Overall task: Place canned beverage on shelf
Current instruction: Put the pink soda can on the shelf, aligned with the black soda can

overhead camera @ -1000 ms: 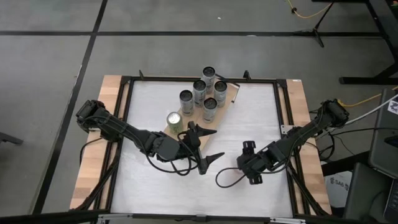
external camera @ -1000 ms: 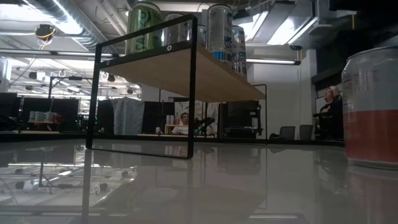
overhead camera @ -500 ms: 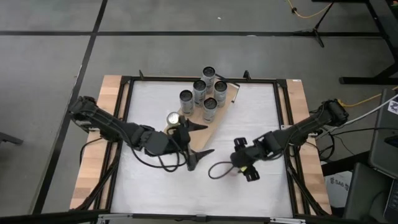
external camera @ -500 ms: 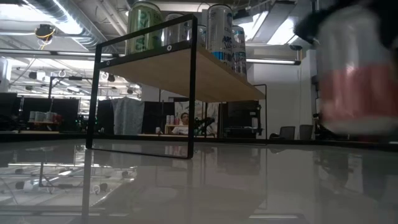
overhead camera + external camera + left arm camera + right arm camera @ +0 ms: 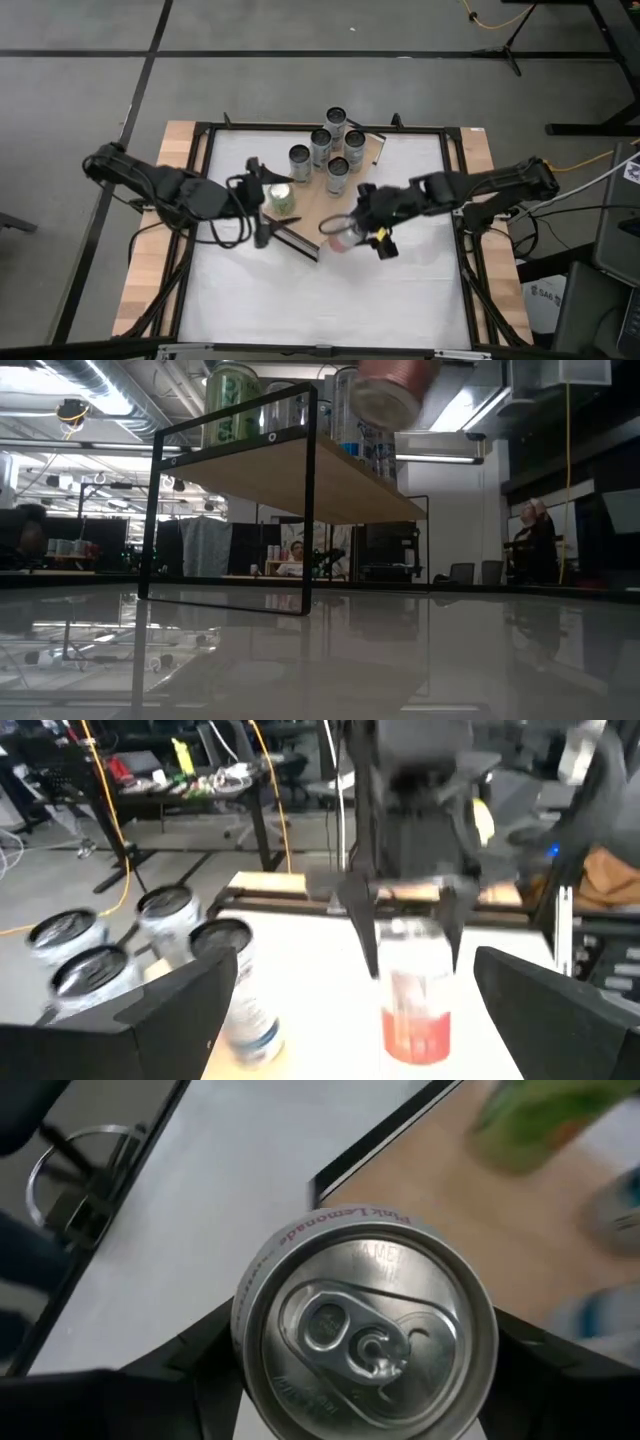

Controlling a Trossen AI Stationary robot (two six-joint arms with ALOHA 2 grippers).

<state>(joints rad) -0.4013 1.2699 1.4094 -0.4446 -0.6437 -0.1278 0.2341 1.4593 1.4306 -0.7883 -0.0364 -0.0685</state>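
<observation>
The glossy white counter (image 5: 330, 290) sits in a black metal frame with pale wooden side boards (image 5: 150, 260), on a grey concrete floor (image 5: 300, 80) crossed by dark seams. A yellow cable (image 5: 490, 20) trails over that floor near a black stand leg (image 5: 510, 50). Across the room, long fluorescent ceiling lights (image 5: 110, 400) glow beside silver ducting (image 5: 150, 380). Dark desks and office chairs (image 5: 470, 572) line the far side, and a person (image 5: 295, 560) sits among them.
</observation>
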